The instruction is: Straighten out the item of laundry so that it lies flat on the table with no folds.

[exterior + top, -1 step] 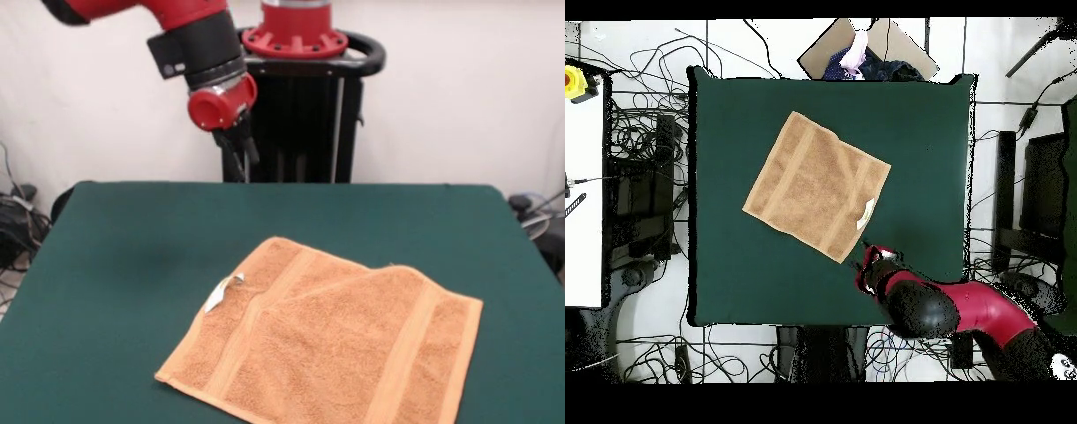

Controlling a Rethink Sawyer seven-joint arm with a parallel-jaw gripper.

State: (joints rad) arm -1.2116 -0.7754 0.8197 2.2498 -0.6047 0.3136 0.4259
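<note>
One fold remains along the far edge of the towel (331, 340), lying near-right of centre on the table (124, 256); the gripper (240, 150), empty, fully open, hovers far-left, and a pinch through both layers could drag everything.

Front and top-down views, shared table (115, 256)

The orange-tan terry towel (327, 340) lies spread on the green table (124, 265), near its front edge, turned askew, both far corners flat, white tag (221, 294) at its left edge.
</note>
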